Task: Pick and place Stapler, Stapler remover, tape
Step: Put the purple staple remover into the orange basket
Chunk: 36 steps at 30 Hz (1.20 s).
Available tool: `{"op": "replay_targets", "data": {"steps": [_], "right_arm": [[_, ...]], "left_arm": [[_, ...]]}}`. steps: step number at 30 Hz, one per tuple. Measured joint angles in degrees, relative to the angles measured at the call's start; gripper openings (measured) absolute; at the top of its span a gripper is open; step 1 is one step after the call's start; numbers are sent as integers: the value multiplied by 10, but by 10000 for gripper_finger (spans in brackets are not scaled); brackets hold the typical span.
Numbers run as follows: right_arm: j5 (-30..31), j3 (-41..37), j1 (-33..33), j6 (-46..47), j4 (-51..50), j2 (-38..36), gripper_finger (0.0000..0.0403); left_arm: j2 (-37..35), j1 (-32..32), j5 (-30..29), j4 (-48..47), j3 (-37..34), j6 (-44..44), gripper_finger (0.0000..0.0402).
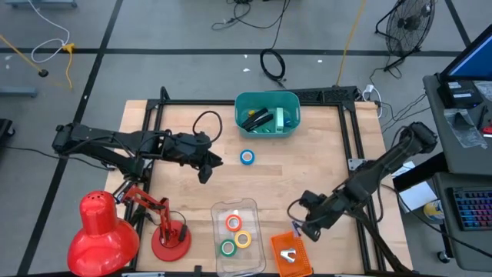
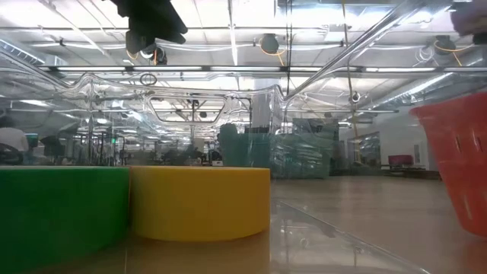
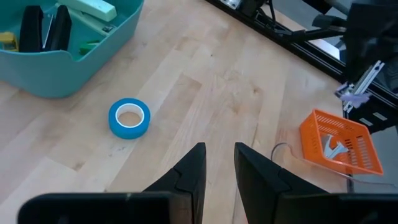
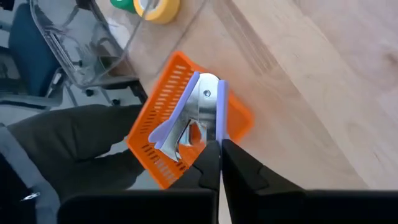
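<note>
Right tool (image 4: 219,149) closed on stapler remover (image 4: 199,115), above orange basket (image 4: 239,118). Left tool (image 3: 219,163) slightly parted, empty, blue tape (image 3: 129,117) ahead on bench (image 3: 217,81).

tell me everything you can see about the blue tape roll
The blue tape is a small ring with a pale hollow core, its blue band smooth and slightly glossy. It lies flat, hole up, alone on the bare wooden table, just in front of the teal bin and apart from it. Nothing touches it. The left gripper hangs nearby, apart from it; in its wrist view the roll sits ahead of the fingers.
</note>
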Motion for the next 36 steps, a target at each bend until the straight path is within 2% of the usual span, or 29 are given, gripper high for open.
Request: {"op": "replay_targets", "data": {"steps": [10,14,23,28,36], "right_arm": [[-32,127,1,-30,0,159,0],[-35,162,1,-9,-31,197,0],[-79,169,1,20,-88,237,0],[-83,170,0,36,-80,257,0],[-78,169,0,44,-123,270,0]], "left_arm": [[0,-17,7,-24,0,6,86],[0,-21,26,-57,0,5,86],[0,-40,35,-80,0,24,86],[0,-48,35,-80,0,15,86],[0,-60,35,-85,0,19,86]]}}
